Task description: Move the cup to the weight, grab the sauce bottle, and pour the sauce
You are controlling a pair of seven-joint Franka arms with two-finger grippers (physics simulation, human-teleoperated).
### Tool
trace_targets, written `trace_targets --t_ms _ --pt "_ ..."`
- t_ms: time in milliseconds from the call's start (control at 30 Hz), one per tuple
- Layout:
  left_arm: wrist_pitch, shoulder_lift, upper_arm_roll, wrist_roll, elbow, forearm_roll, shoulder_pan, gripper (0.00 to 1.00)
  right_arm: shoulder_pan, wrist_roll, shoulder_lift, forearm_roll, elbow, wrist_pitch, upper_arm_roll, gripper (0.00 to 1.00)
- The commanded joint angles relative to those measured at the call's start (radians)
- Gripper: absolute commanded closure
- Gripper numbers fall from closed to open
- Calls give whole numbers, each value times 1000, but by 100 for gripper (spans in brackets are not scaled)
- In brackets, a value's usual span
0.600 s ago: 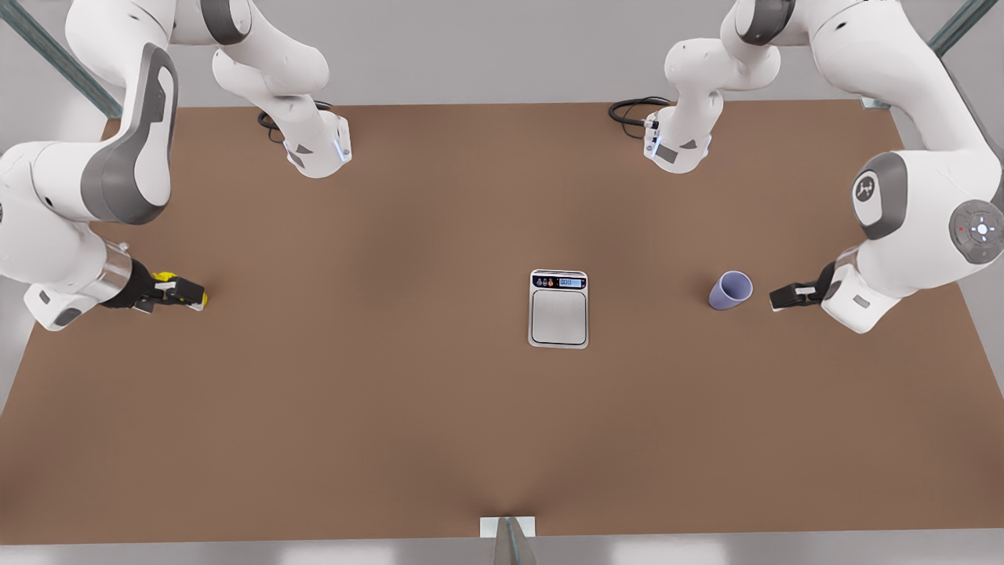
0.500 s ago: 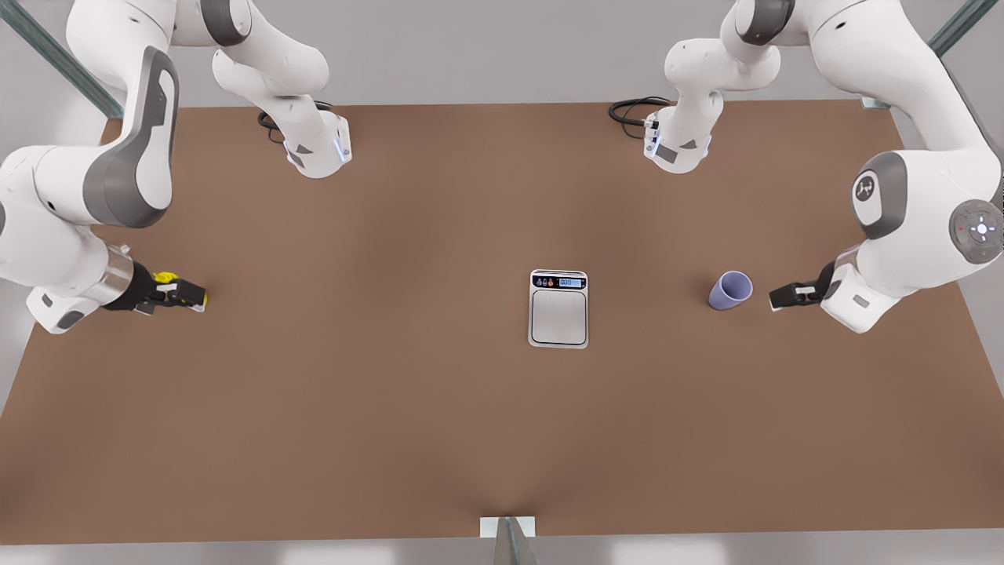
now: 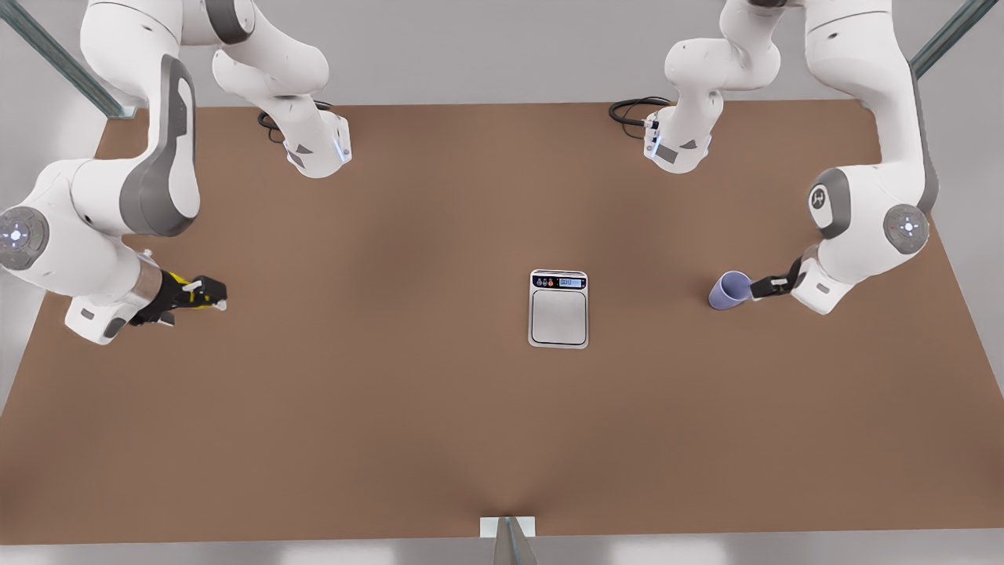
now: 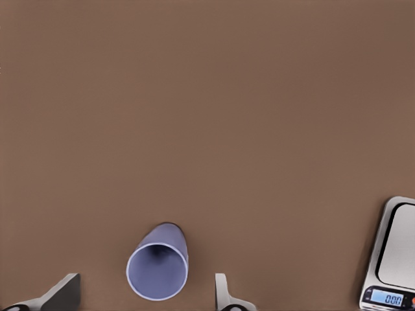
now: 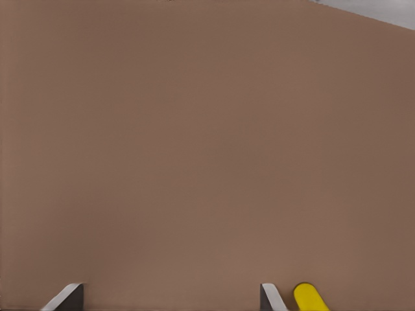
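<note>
**Both grippers at their objects, scale bare**

Brown table (image 3: 392,408) carried everything. Weight (image 3: 558,308) lay flat near the middle, display end toward the arm bases, platform bare; its corner also showed in the left wrist view (image 4: 395,259).

Cup (image 3: 730,289) stood toward the front view's right, well apart from the weight. Left gripper (image 3: 759,287) was beside it, fingers (image 4: 224,295) spread wide with the cup (image 4: 157,264) between them, gaps on both sides, no contact seen.

Sauce bottle (image 3: 182,283) lay at the front view's left, far from the weight. Right gripper (image 3: 210,297) was over it, fingers (image 5: 271,297) wide apart; the bottle's yellow end (image 5: 310,297) sat just outside one finger, not between them.
</note>
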Motion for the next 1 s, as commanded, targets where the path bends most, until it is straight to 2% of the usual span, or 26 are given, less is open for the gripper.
trace_targets --t_ms 0,267,333,433,533,667,800,967 --pt "18 0 2 3 -17 1 3 0 -2 -2 1 2 0 4 0 0" --pt "182 -9 3 82 -186 36 3 0 -51 -199 33 26 -4 13 -2 0" --pt "205 -8 3 87 -218 36 3 0 -108 -409 38 31 -21 7 -2 0" --pt "231 0 3 87 -252 36 3 9 -217 -698 56 71 -53 13 -2 0" --pt "263 1 10 90 -280 38 3 10 -315 -917 76 109 -88 13 -2 0" --pt "312 11 22 105 -317 38 3 22 -444 -1242 104 209 -165 63 -3 0" --pt "368 23 23 118 -352 38 3 24 -587 -1500 144 315 -266 61 -3 0" --pt "410 46 37 141 -375 38 3 25 -717 -1674 213 318 -273 61 -3 0"
